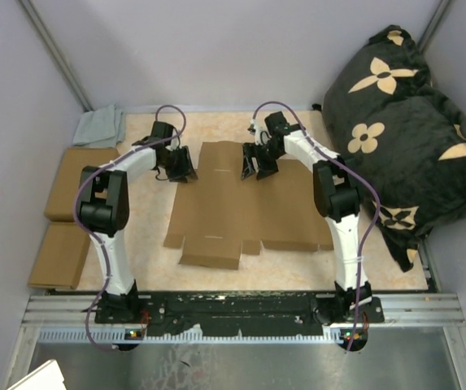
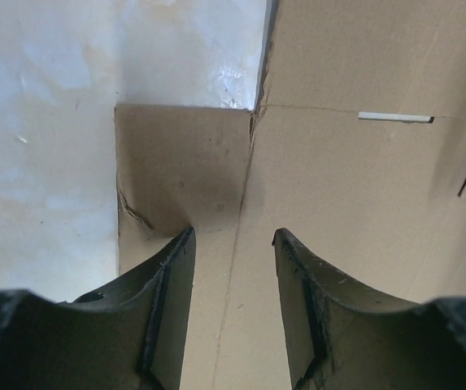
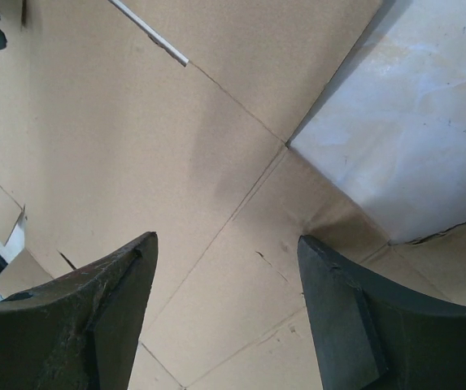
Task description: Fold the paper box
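The paper box (image 1: 241,207) lies flat on the table as a large brown die-cut cardboard sheet with creases and small flaps. My left gripper (image 1: 180,166) hovers over its far left corner. In the left wrist view the left gripper (image 2: 233,240) is open, straddling a crease of the sheet (image 2: 338,187) beside a small side flap (image 2: 184,171). My right gripper (image 1: 261,162) is over the far edge, right of the middle. In the right wrist view it (image 3: 226,242) is open above creased cardboard (image 3: 119,146) near a corner notch. Nothing sits between either pair of fingers.
Two closed brown boxes (image 1: 70,195) (image 1: 58,256) lie at the table's left edge, with a grey cloth (image 1: 101,126) behind them. A big black cushion with tan flowers (image 1: 403,122) fills the right side. A narrow slot (image 2: 395,118) is cut in the sheet.
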`<state>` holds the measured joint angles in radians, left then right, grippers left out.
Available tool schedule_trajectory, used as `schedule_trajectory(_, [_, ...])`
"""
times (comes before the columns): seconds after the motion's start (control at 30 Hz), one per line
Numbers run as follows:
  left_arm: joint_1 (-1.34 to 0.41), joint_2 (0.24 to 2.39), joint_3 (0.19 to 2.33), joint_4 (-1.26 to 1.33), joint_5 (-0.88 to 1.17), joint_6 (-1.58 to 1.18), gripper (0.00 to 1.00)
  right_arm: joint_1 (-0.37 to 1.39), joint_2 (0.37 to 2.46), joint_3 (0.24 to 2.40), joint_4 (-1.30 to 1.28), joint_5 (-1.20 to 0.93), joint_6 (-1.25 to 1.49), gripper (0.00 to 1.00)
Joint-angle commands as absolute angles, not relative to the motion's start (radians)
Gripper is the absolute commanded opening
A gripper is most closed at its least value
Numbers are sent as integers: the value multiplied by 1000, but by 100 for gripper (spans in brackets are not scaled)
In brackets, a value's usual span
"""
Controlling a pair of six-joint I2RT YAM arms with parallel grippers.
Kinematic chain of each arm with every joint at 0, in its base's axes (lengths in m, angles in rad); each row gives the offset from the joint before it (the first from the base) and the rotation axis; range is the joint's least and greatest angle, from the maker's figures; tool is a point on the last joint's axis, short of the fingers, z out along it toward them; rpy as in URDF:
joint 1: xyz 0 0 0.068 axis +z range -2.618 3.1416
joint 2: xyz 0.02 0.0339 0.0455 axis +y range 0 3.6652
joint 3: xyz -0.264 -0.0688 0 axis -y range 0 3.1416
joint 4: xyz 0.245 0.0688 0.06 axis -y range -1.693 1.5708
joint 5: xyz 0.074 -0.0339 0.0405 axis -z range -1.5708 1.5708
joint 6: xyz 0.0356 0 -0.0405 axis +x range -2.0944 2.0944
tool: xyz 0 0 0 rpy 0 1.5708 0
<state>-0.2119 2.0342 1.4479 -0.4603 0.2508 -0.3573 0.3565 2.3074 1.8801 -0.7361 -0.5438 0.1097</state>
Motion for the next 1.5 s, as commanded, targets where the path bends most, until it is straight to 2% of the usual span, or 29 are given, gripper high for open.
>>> schedule_trajectory(0.0, [-215, 1990, 1493, -478, 221, -329, 51, 350, 2312, 1835, -736, -391, 84, 71])
schedule_trajectory(0.3, [-216, 1752, 1415, -453, 290, -374, 57, 361, 2021, 1700, -716, -362, 106, 72])
schedule_trajectory(0.53, [-322, 1547, 1103, -260, 331, -492, 56, 455, 1744, 1365, -636, -258, 182, 72])
schedule_trajectory(0.8, [-508, 1635, 1021, -131, 321, -556, 55, 549, 1419, 998, -539, -199, 300, 66])
schedule_trajectory(0.87, [-515, 1669, 1013, -97, 331, -569, 54, 582, 1365, 951, -535, -202, 323, 59])
schedule_trajectory(0.97, [-520, 1722, 1013, -72, 334, -577, 53, 650, 1312, 899, -534, -190, 350, 41])
schedule_trajectory(1.1, [-527, 1768, 1007, -55, 309, -582, 51, 724, 1261, 828, -496, -204, 413, 11])
schedule_trajectory(1.13, [-526, 1780, 1009, -59, 305, -583, 50, 738, 1254, 807, -481, -213, 430, 1])
schedule_trajectory(1.47, [-533, 1826, 991, -78, 267, -586, 48, 937, 1292, 750, -422, -211, 514, 0])
